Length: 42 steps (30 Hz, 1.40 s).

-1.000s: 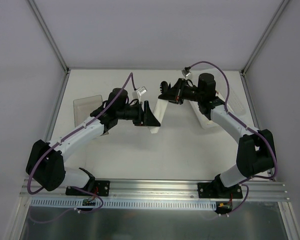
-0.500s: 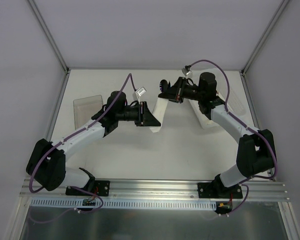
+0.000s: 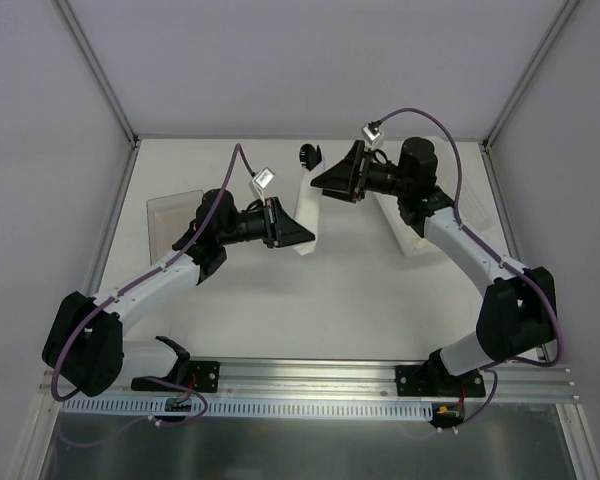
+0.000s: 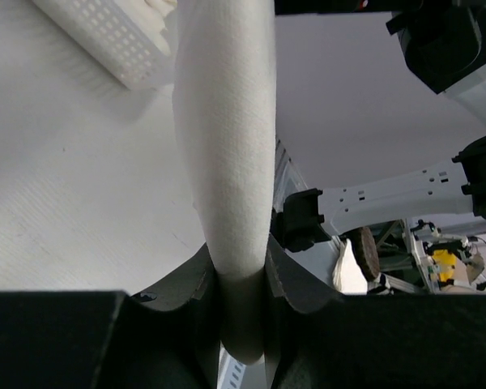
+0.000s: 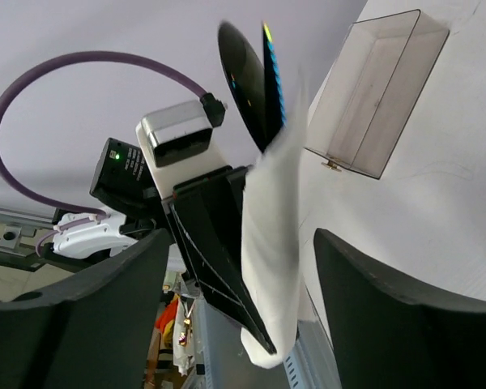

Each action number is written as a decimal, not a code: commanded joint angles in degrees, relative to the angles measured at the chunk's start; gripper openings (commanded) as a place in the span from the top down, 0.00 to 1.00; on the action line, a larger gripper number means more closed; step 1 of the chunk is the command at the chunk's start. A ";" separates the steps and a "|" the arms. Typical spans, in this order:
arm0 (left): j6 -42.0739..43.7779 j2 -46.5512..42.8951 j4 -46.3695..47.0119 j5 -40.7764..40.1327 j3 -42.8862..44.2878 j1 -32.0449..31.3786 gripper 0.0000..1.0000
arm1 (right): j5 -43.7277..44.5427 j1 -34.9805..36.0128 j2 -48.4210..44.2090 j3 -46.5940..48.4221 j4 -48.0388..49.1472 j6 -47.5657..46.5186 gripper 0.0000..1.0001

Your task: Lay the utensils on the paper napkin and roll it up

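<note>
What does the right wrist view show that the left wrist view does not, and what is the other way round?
Only the right wrist view: the black spoon bowl sticking out of the roll's end, and the clear plastic box. Only the left wrist view: the white perforated basket. Both: the rolled paper napkin clamped in the left pincer.

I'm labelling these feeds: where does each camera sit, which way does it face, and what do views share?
Top external: above and behind, looking down on the table; both arms show.
Left wrist: looks along the left gripper, clamped on the paper napkin.
Right wrist: past the open right gripper, toward the same napkin; all three share it.
</note>
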 commanded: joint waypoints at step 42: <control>-5.50 -2.79 22.59 -3.85 -1.87 1.03 1.00 | -6.33 5.21 -3.22 -4.01 10.38 1.35 0.60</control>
